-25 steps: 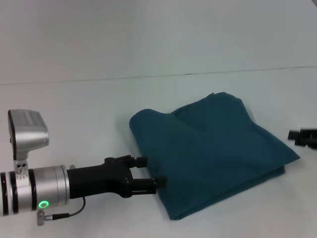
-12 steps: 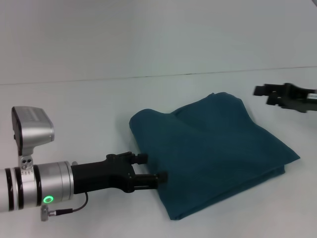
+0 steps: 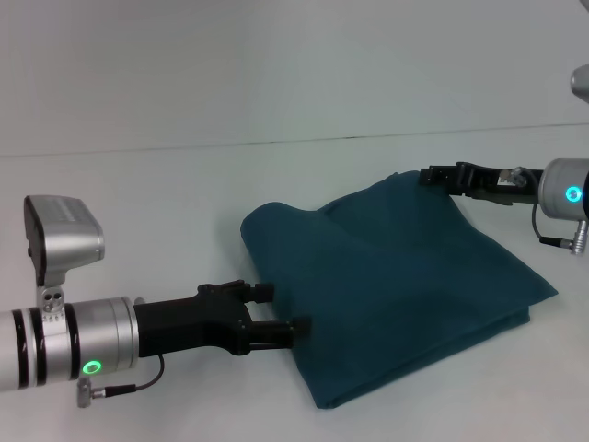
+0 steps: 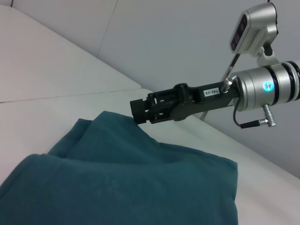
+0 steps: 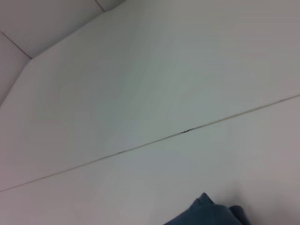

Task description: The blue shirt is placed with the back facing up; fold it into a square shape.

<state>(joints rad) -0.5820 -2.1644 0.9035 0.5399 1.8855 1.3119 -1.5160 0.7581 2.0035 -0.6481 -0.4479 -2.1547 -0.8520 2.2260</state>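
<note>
Beside the blue shirt [image 3: 396, 285], left claw [image 3: 281, 311] spread wide, empty (right claw [image 3: 431, 174] unreadable).

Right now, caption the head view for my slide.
Folded blue shirt on the white table, left tool at its near-left edge, right tool at its far corner.

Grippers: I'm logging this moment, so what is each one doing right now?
Left tool: open, at the shirt's near-left edge, holding nothing.
Right tool: at the shirt's far corner; open or closed cannot be told.

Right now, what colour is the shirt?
Plain dark teal-blue shirt, clearest in the head view.
</note>
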